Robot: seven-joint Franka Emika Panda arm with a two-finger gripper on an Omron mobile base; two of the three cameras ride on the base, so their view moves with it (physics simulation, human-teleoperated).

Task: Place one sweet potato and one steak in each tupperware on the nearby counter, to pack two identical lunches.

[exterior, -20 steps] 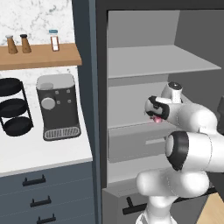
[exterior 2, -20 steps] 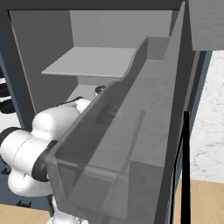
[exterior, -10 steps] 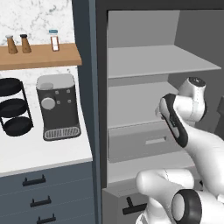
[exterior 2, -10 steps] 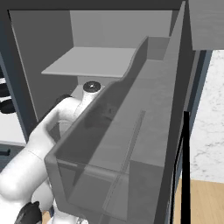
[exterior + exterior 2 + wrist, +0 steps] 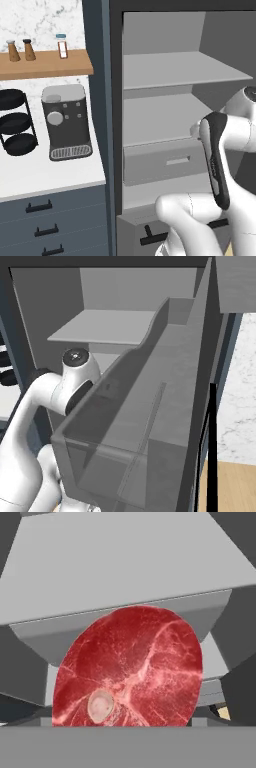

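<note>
One steak (image 5: 131, 669) fills our hand view: a red, marbled oval slab with a small pale bone disc, right in front of the gripper with grey fridge shelves behind it. We see dark grey fingertips closed in on either side of the steak, so the steak looks gripped. One white counter (image 5: 45, 177) carries one coffee machine (image 5: 66, 121).

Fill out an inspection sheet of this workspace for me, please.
surface: white counter, left of the open fridge
job's things: raw steak, upright, close before the hand camera
clutter: coffee machine and black tiered stand on the counter
tool: appears closed on the steak, jaws wide
cables: nothing seen
surroundings: wooden shelf with shakers; bare fridge shelves; closed fridge drawer
</note>
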